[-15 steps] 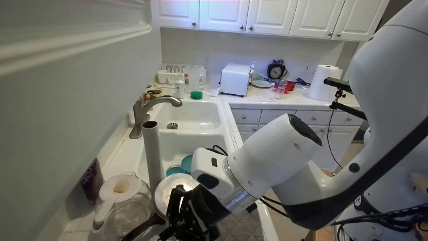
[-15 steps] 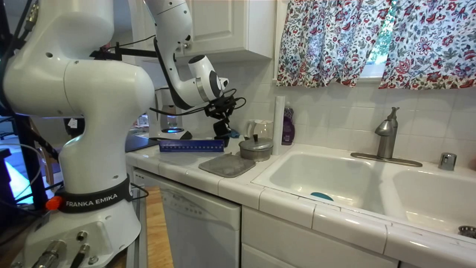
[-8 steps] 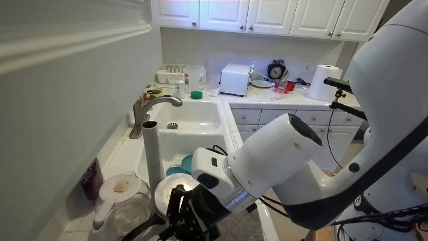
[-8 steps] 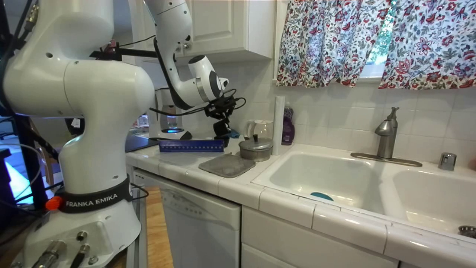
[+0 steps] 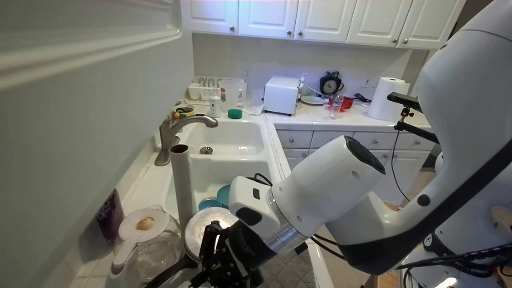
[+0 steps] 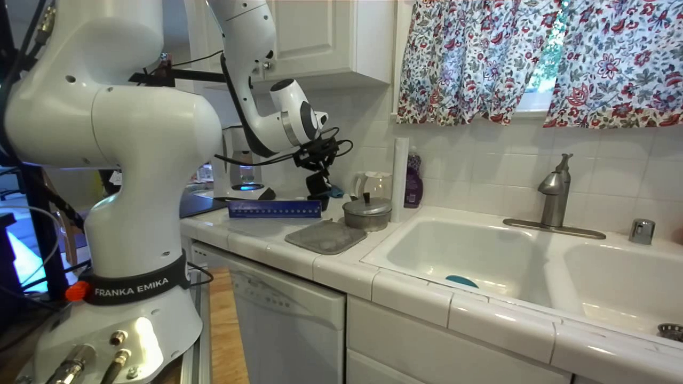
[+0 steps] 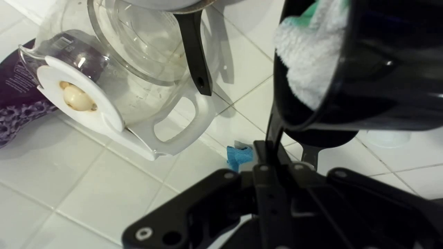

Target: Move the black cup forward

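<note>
the black cup [image 7: 384, 79] is clasped at its handle [image 7: 274, 128] by the gripper [image 7: 272, 149]; inside the cup, white cloth [image 7: 308, 65] is seen.

Glossy black cup [image 7: 389, 77], mouth leftward in wrist view, white cloth [image 7: 309, 69] inside, pinched at handle or rim, unclear which

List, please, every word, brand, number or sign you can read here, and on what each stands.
"FRANKA EMIKA": on the black band around the robot's base, in an exterior view.
"EMIKA", faint: lettering on that band, in an exterior view.
Too blurred to read: print on the purple bottle.
Too small to read: label on the clear bottle, marks on the black-framed dial.
</note>
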